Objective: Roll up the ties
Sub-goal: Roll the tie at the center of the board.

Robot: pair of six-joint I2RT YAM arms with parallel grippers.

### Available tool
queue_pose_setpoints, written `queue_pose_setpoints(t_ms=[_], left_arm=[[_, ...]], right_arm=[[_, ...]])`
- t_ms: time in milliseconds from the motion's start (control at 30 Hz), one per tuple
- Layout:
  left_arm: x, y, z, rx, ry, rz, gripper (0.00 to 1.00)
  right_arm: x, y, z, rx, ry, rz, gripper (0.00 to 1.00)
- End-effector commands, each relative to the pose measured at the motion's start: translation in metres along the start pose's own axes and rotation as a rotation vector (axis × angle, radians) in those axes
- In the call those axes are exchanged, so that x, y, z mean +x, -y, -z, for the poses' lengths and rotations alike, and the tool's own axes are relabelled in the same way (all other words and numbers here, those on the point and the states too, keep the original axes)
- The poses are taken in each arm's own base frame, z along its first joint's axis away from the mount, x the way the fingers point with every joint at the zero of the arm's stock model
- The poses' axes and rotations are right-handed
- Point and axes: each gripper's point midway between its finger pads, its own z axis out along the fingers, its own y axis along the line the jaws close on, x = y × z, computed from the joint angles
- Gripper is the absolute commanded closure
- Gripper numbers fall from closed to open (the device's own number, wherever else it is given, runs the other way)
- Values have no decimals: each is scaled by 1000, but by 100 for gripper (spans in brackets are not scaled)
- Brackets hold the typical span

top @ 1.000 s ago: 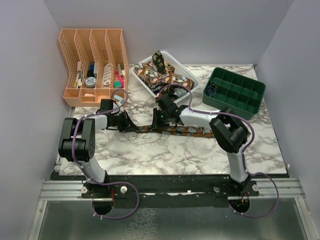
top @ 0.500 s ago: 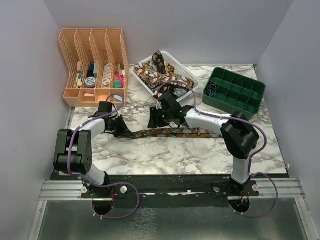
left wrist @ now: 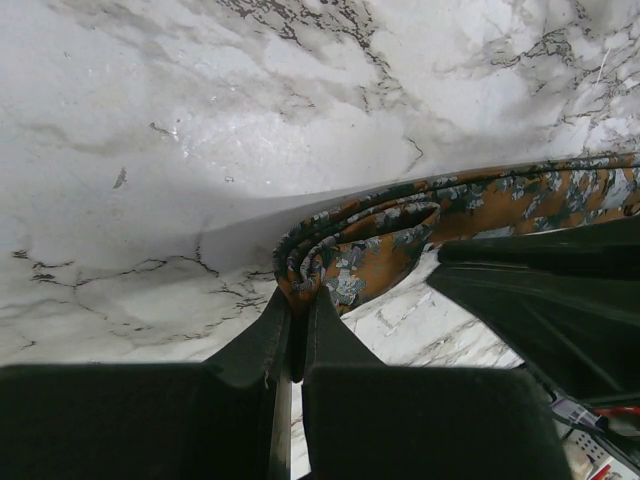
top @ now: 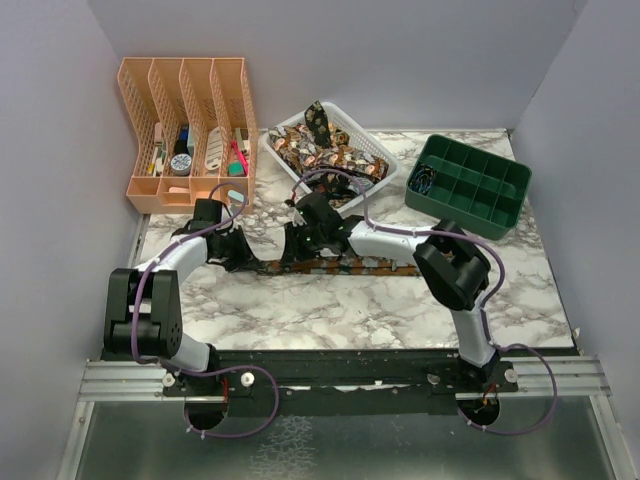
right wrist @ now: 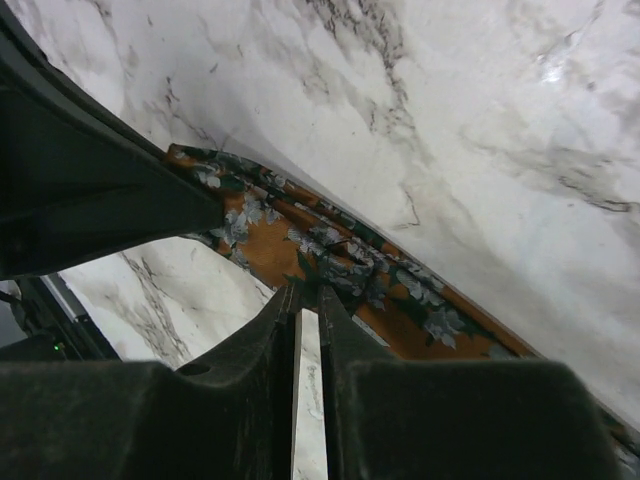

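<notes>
One patterned orange and dark tie (top: pixel 350 266) lies stretched across the marble table (top: pixel 330 310). Its left end is folded over into a small loop (left wrist: pixel 350 240). My left gripper (top: pixel 243 254) is shut on that folded end, with the fabric pinched at the fingertips (left wrist: pixel 298 308). My right gripper (top: pixel 292 246) sits just to the right of it, slightly open and closing on a bunched fold of the same tie (right wrist: pixel 308 292). The two grippers are close together, and each shows as a dark mass in the other's wrist view. More ties (top: pixel 318 150) are heaped in a white basket.
The white basket (top: pixel 377 152) stands at the back centre. A green compartment tray (top: pixel 470 185) is at the back right. An orange file organizer (top: pixel 190 120) with small items is at the back left. Grey walls close in both sides.
My right gripper slid left along the tie towards the left gripper and is closing on it. The left arm shifted slightly, keeping hold of the folded end.
</notes>
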Motion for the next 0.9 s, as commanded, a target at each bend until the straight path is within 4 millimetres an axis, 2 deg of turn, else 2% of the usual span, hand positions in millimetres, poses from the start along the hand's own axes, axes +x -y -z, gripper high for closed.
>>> queue_pose_setpoints(t_ms=[0, 167, 233, 300, 333, 400, 467, 633, 867], left_arm=[[-7, 1, 8, -20, 20, -52, 100], [-7, 2, 8, -16, 19, -55, 99], [-8, 3, 8, -14, 24, -54, 92], [-9, 3, 9, -12, 28, -50, 72], [-9, 4, 9, -8, 29, -49, 67], [-9, 6, 11, -4, 37, -43, 51], [-10, 6, 12, -4, 49, -42, 40], [-4, 0, 10, -20, 45, -15, 30], [4, 5, 15, 46, 74, -12, 13]], right_arm=[[8, -2, -13, 5, -41, -10, 83], [19, 17, -22, 89, -80, -27, 83], [30, 27, -25, 127, -115, -50, 85], [40, 32, -26, 142, -131, -72, 86], [43, 34, -26, 145, -135, -86, 86], [48, 36, -26, 147, -141, -108, 87], [52, 38, -26, 157, -146, -143, 87], [62, 44, -29, 175, -170, -176, 87], [69, 47, -28, 179, -186, -192, 88]])
